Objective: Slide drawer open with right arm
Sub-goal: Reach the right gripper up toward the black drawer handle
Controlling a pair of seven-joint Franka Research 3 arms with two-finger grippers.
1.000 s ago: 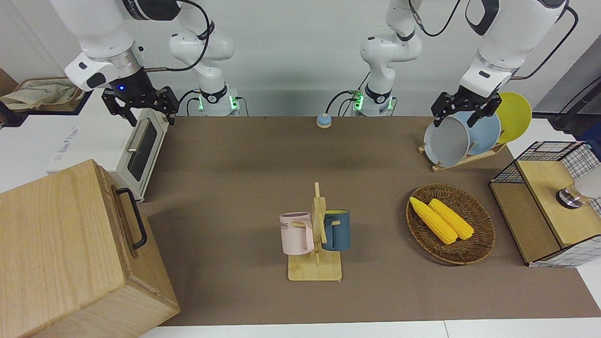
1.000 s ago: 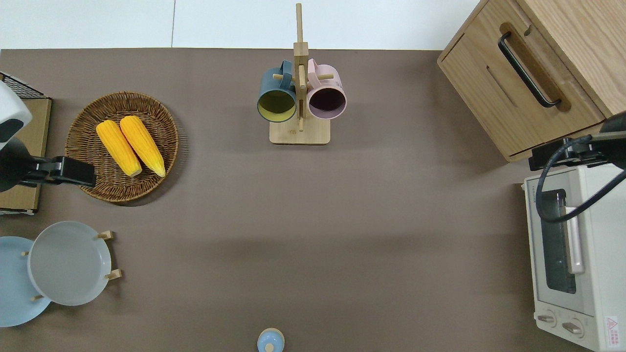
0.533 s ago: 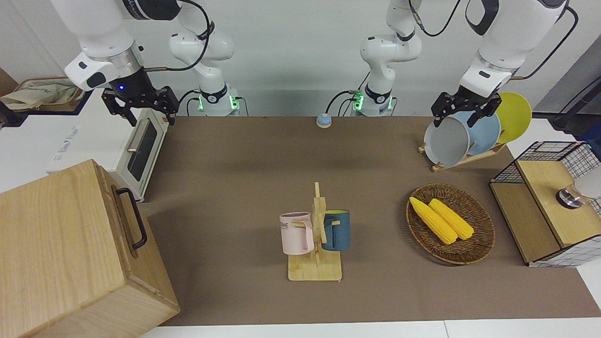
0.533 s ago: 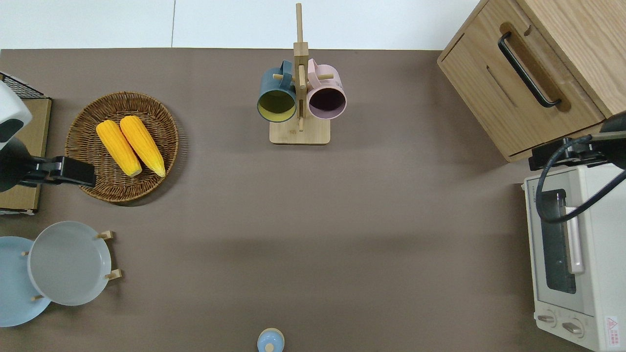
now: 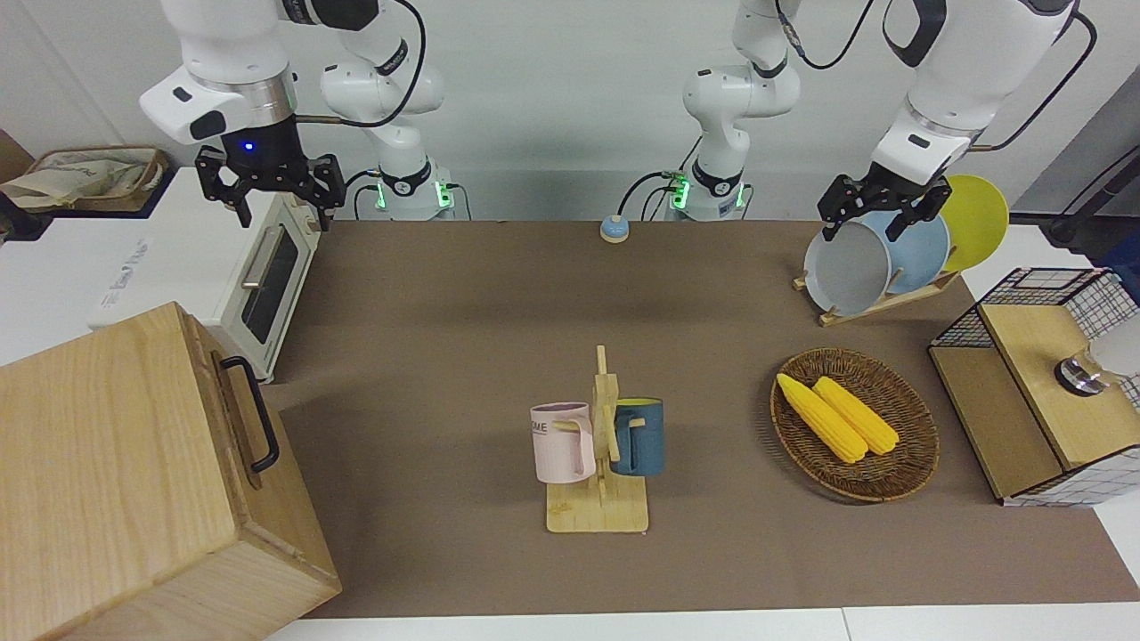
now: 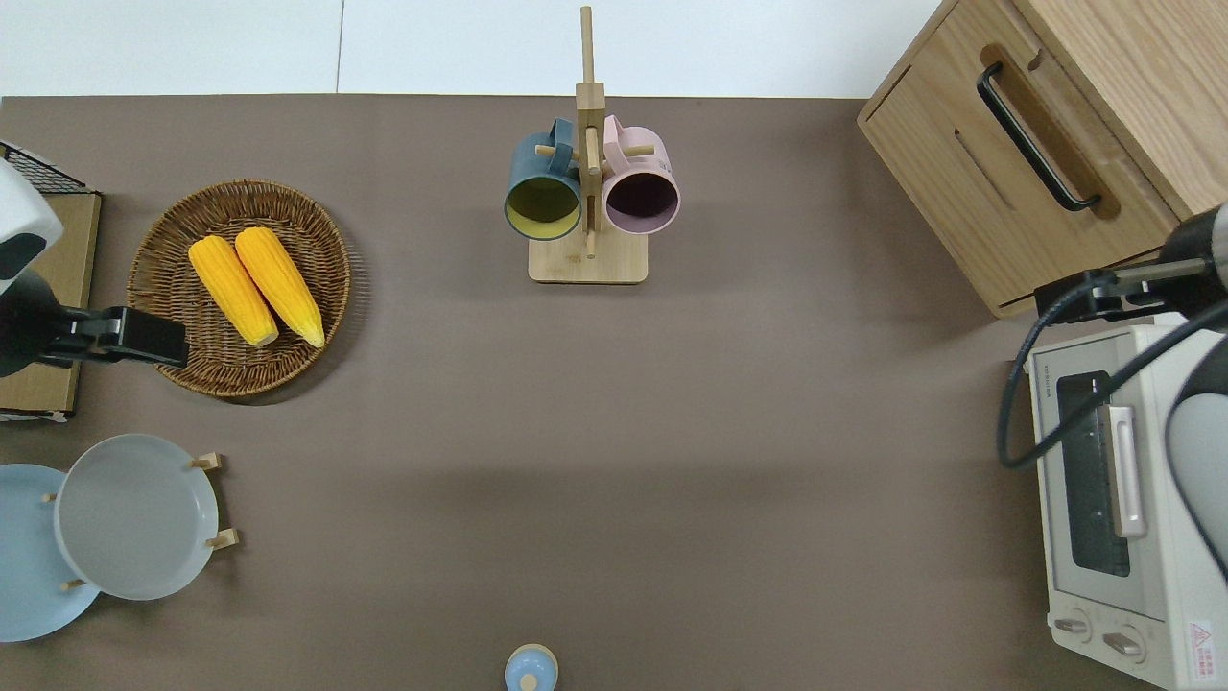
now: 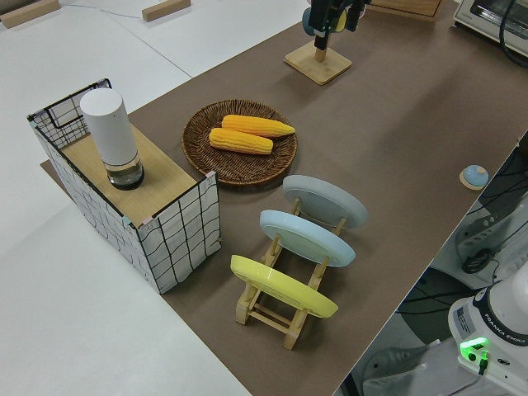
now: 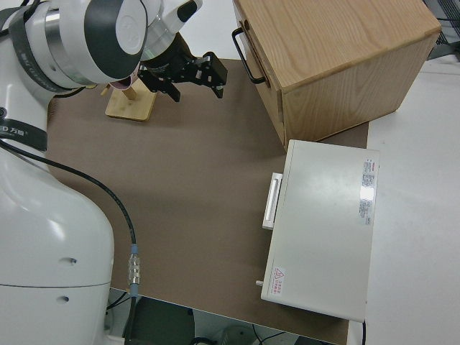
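Hovering with fingers spread, right end effector [image 5: 270, 185] raised over the corner of the white toaster oven [image 6: 1113, 499] next to the wooden cabinet [image 5: 134, 472]; closed drawer [image 6: 1017, 182] with black bar handle [image 5: 252, 412] farther from the robots, right beside it, at the right arm's end of the worktop [image 5: 463, 303]; left arm parked
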